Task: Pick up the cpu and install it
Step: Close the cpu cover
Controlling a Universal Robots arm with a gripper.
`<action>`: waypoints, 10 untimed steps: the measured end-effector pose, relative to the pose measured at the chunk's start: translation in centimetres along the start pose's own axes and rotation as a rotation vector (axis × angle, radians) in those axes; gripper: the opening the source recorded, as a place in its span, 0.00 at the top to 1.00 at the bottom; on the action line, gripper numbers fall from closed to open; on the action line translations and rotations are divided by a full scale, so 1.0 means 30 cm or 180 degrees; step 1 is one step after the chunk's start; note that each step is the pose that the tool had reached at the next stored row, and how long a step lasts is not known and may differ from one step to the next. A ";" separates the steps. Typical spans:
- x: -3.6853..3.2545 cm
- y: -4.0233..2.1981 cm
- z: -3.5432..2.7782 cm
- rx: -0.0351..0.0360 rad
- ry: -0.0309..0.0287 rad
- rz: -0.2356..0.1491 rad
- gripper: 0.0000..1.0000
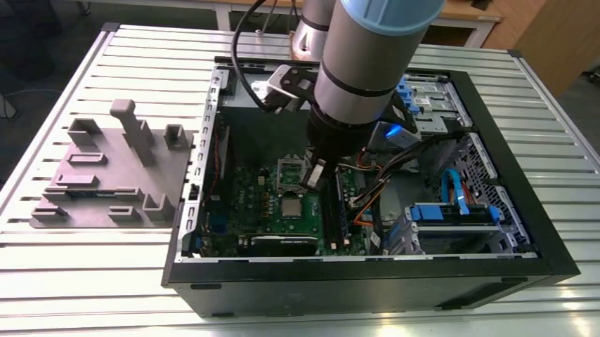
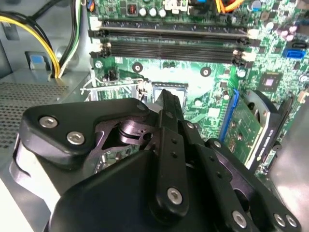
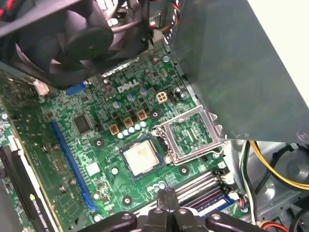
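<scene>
Gripper (image 3: 166, 194) closed, empty, near the cpu (image 3: 140, 158); I find it seated, latch frame (image 3: 190, 133) flipped open for access.

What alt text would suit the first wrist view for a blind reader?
A silvery cpu lies in place on a green motherboard, the metal retention frame hinged open beside it; the shut gripper hovers nearby.

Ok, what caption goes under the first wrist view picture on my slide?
Small silvery-grey square cpu on the green motherboard beside an open metal socket frame, black tool close by.
</scene>
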State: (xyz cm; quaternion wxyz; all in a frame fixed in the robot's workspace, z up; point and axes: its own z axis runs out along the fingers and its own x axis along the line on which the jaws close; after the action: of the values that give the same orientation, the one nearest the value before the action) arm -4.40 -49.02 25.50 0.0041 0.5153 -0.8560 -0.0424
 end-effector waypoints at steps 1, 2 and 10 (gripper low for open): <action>-0.003 0.000 0.000 -0.0001 -0.0001 -0.0005 0.89; -0.005 0.000 0.001 -0.0003 -0.0004 -0.0015 0.89; -0.022 0.003 0.017 -0.0035 -0.0039 -0.0181 0.89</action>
State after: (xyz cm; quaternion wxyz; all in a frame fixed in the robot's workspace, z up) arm -4.21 -48.37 25.03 0.0005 0.5391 -0.8407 -0.0504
